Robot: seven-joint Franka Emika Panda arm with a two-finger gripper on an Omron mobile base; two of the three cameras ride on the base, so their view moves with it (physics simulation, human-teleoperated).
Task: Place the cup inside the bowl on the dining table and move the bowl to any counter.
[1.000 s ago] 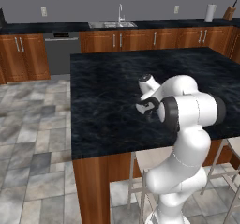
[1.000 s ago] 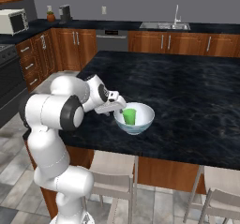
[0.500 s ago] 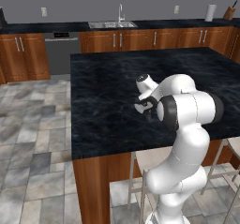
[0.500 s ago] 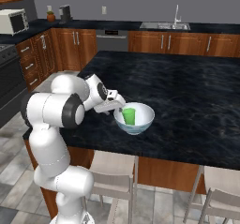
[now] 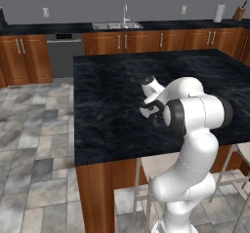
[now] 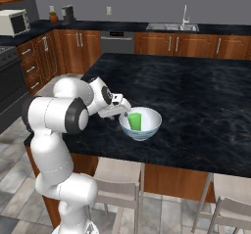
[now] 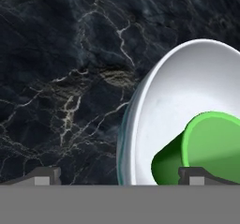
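The bright green cup (image 6: 135,121) stands upright inside the pale glassy bowl (image 6: 147,130) near the front edge of the black marbled dining table (image 6: 196,105). My gripper (image 6: 124,112) is open at the bowl's left rim. In the hand view the gripper (image 7: 121,178) straddles that rim, one fingertip (image 7: 47,176) outside over the dining table (image 7: 61,54) and the other (image 7: 194,176) inside, in front of the cup (image 7: 211,143). The bowl (image 7: 178,87) is not gripped. In the left base view my arm hides the bowl, and the gripper (image 5: 149,111) hovers over the dining table (image 5: 107,95).
The counter (image 6: 147,28) runs along the back wall with a sink (image 6: 172,26) and a microwave (image 6: 12,22). A stove (image 6: 7,76) stands at the left. Stools (image 6: 117,179) are tucked under the table's near edge. A paper towel roll (image 5: 219,12) and a knife block (image 5: 239,12) stand on the counter (image 5: 49,29).
The hand has edged slightly up and away from the bowl's rim. Its jaws stay wide, and cup and bowl have not moved.
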